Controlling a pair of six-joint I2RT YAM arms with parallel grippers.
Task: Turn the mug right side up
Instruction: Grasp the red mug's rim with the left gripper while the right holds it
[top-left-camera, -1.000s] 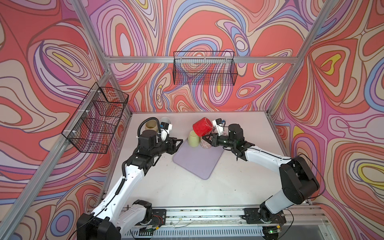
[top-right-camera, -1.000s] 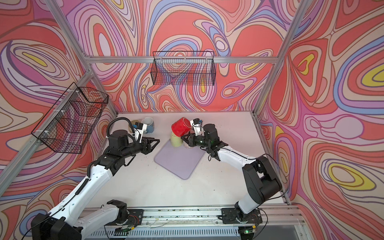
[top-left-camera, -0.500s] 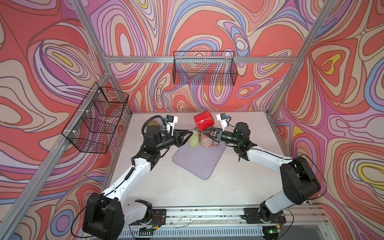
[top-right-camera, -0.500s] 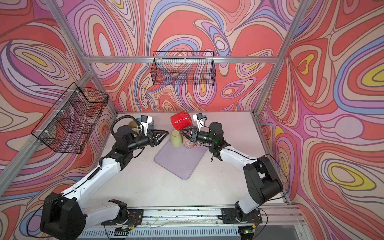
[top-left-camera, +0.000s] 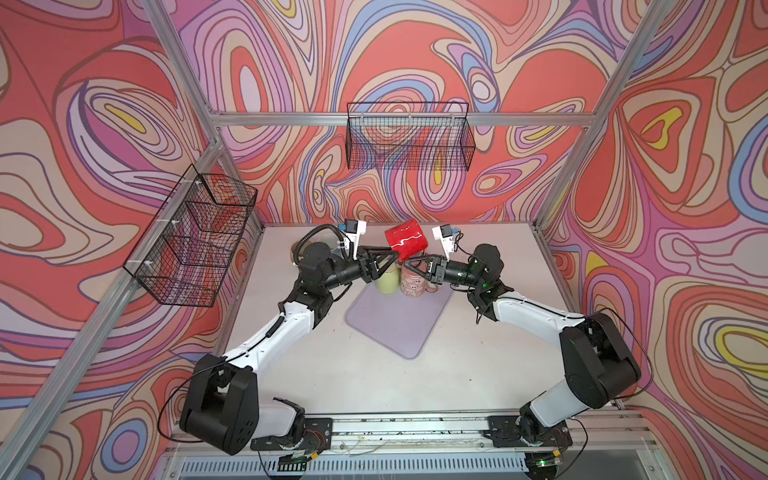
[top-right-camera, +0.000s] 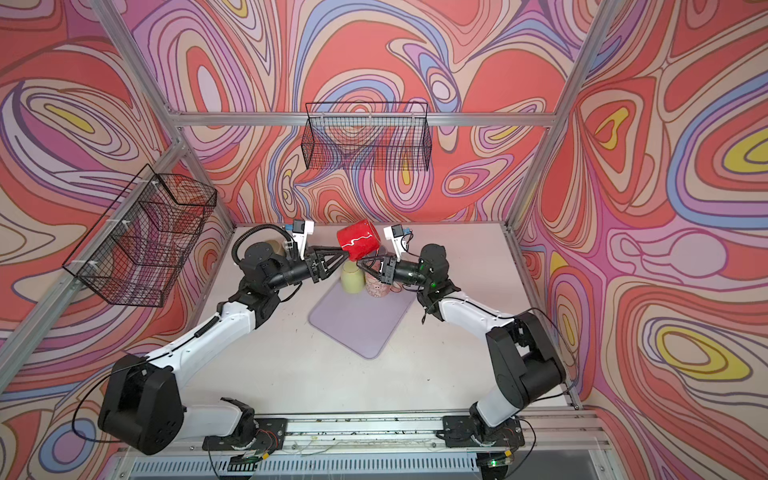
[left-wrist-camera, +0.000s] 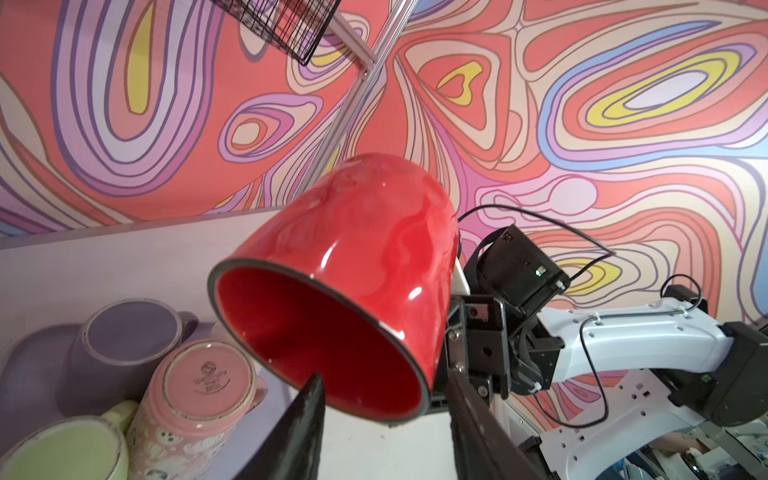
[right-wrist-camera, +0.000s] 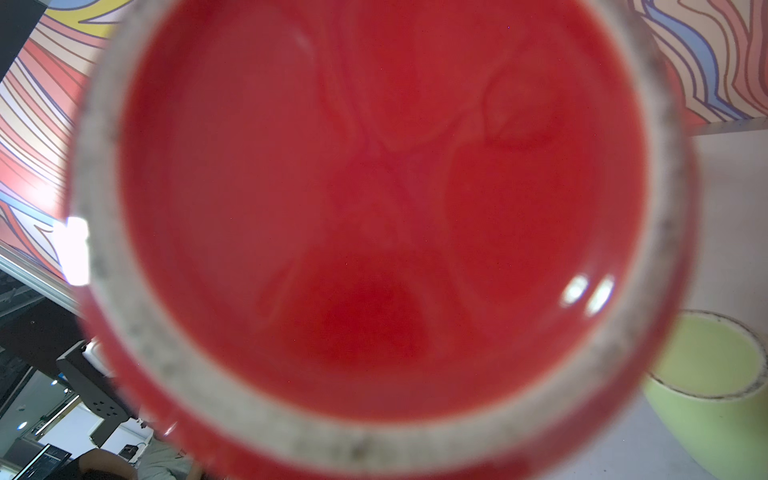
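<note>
**A:** Where is the red mug (top-left-camera: 405, 244) found?

**B:** In the air above the far end of the purple mat (top-left-camera: 399, 328), tilted, mouth turned left and downward. It is clamped by the right gripper (top-left-camera: 411, 263), jaws nearly closed, seemingly on the hidden handle.

**A:** And the left gripper (top-left-camera: 394, 257)?

**B:** Half open, nothing gripped, placed at the rim. Glazed ceramic is judged stiff, slippery and breakable, so the wall should be pinched firmly.

We find the mug (top-left-camera: 406, 244) aloft between the left gripper (top-left-camera: 390, 258) on its left and the right gripper (top-left-camera: 417, 264) on its right, above the left cup (top-left-camera: 386, 283) and right cup (top-left-camera: 413, 286), which stand side by side on the mat's (top-left-camera: 395, 332) far end, in the middle of the table (top-left-camera: 478, 365).
</note>
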